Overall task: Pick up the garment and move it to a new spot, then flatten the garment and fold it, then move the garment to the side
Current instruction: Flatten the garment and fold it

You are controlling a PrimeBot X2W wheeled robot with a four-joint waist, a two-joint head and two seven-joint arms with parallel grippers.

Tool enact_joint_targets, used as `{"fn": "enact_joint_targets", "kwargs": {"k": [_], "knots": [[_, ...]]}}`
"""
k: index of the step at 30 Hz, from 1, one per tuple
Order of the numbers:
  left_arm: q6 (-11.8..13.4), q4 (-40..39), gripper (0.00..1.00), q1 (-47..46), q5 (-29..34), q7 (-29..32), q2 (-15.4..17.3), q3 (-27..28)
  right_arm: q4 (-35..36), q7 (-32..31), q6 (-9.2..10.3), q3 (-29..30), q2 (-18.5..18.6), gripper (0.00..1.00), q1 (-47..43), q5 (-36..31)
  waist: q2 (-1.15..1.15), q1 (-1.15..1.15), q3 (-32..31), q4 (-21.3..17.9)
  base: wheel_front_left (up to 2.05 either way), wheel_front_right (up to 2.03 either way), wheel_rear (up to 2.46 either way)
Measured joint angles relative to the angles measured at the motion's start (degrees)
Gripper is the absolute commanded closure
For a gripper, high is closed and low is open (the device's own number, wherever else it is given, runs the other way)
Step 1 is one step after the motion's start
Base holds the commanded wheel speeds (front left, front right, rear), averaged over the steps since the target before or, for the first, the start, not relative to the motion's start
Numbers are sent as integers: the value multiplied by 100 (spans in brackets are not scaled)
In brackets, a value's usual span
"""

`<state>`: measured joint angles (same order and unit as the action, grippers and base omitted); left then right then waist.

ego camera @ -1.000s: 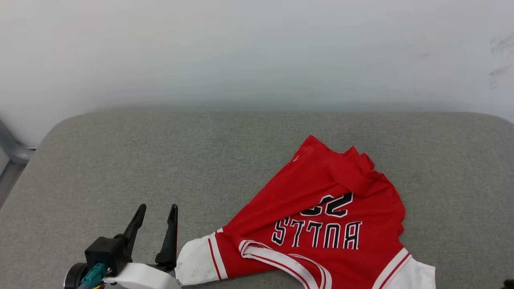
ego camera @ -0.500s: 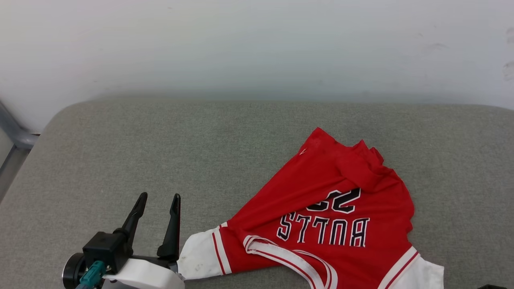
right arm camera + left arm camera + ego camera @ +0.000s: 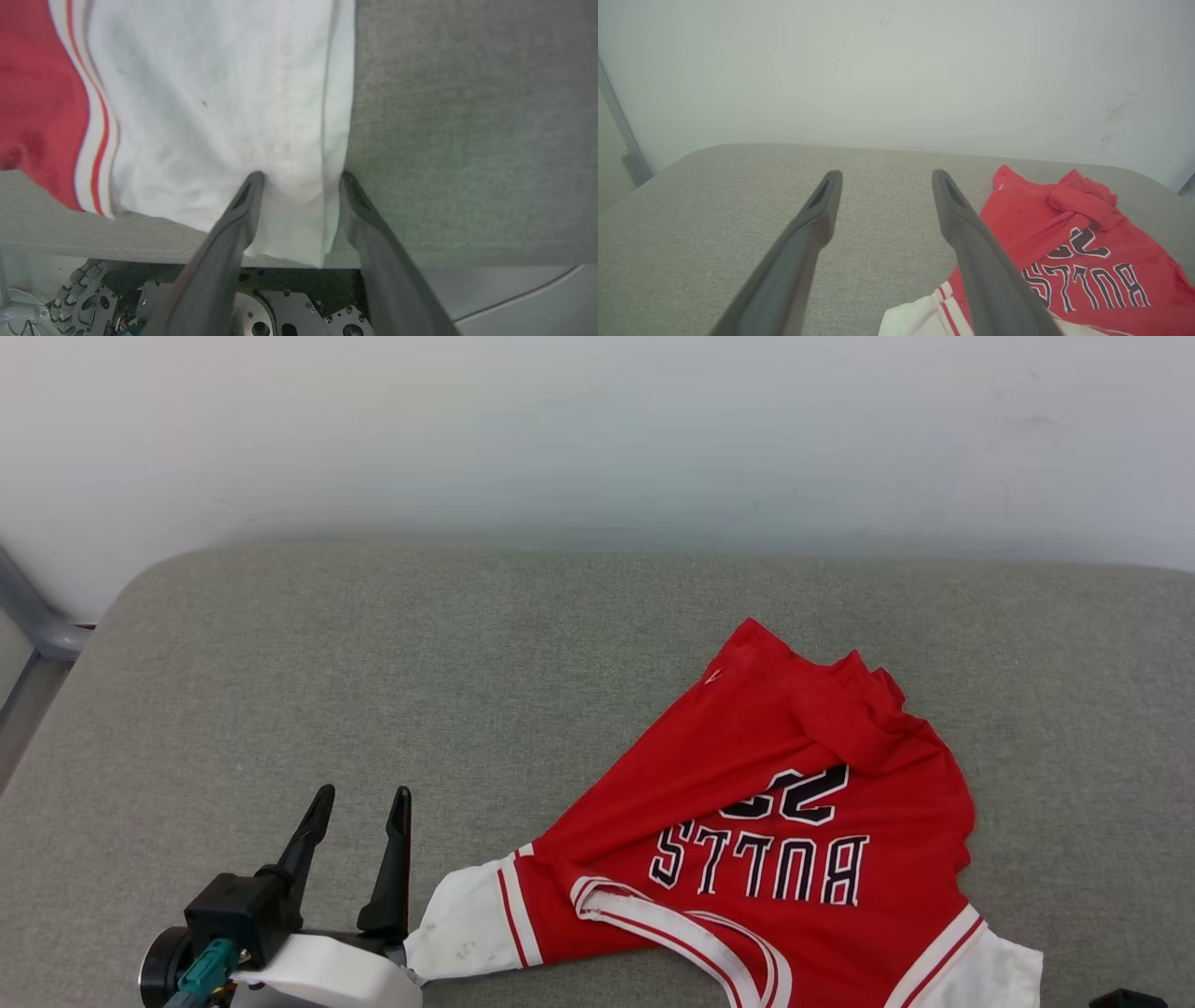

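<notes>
shirt [image 3: 775, 775]: crumpled, tabletop [image 3: 373, 663] near-right edge | left hand [image 3: 364, 793]: released, empty | right hand [image 3: 301, 176]: spread astride white sleeve [image 3: 210, 116]

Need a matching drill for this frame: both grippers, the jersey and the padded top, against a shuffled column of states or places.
Column one
1. left gripper
2. right gripper
3. garment
4. padded surface

Column two
A. grey, bearing the jersey
B. rumpled, lettering upside down in the head view
C. open, above bare grey fabric
D. open, astride the white sleeve hem

Pairs: 1-C, 2-D, 3-B, 4-A
</notes>
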<state>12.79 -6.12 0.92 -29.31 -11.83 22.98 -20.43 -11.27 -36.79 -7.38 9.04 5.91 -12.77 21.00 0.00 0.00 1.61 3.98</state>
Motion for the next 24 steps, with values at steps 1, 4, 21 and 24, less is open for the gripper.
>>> {"fn": "enact_joint_targets", "kwargs": {"k": [1,4,21,24], "knots": [[-1,19,0,0,-15,7,3,-1,-18,21,1,-14,14,100,2,14,0,0,-10,1,0,0,0],[-16,81,0,18,-79,34,43,31,66,130,-2,-59,1,100,38,77,0,0,-71,0,0,0,0],[-645,575,0,82,-1853,3166,1046,55,1859,-242,-13,83,-62,100,-232,-167,0,0,-213,-291,0,0,0],[-658,731,0,32,-2113,3655,1080,1,2006,-288,-13,74,-103,100,-232,-186,0,0,-121,-349,0,0,0]]}}
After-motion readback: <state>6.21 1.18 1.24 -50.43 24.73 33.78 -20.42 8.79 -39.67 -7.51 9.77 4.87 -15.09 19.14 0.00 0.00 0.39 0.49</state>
